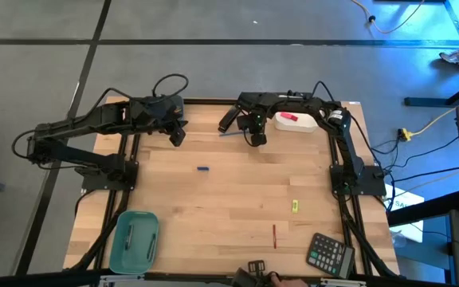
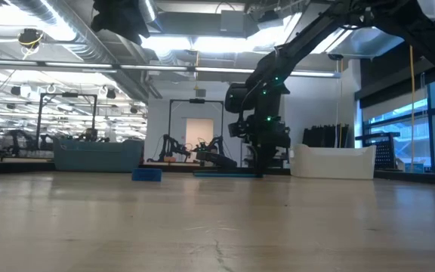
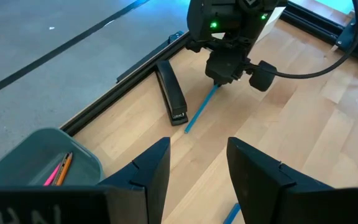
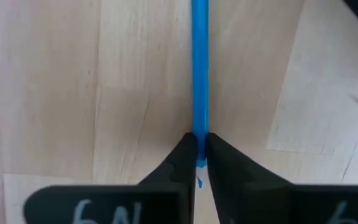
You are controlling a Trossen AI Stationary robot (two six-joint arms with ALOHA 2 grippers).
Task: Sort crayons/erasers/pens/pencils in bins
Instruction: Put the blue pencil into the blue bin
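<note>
My right gripper (image 4: 199, 142) is down at the far edge of the table, shut on the bright blue pencil (image 1: 231, 133), next to the white bin (image 1: 295, 122) that holds a pink-red eraser. My left gripper (image 3: 197, 168) hovers open above the table's far left, beside the blue-grey bin (image 3: 39, 158). That bin holds a pink-red and an orange pencil (image 3: 59, 169). The teal bin (image 1: 134, 239) at the near left has dark pens in it. A dark red pen (image 1: 275, 236) lies flat near the near edge. My right gripper pinches the blue pencil at one end (image 4: 199, 127) between its two fingertips (image 4: 185, 152). The fingers point down from above and lie across the pencil. The rest of the pencil runs away from them along the table top (image 3: 194, 118).
A thick black stapler-like object (image 1: 228, 119) lies just beyond the blue pencil by the far edge. On the open wood are a small blue piece (image 1: 203, 169) and a yellow-green piece (image 1: 296, 206). A black calculator (image 1: 329, 255) sits at the near right corner.
</note>
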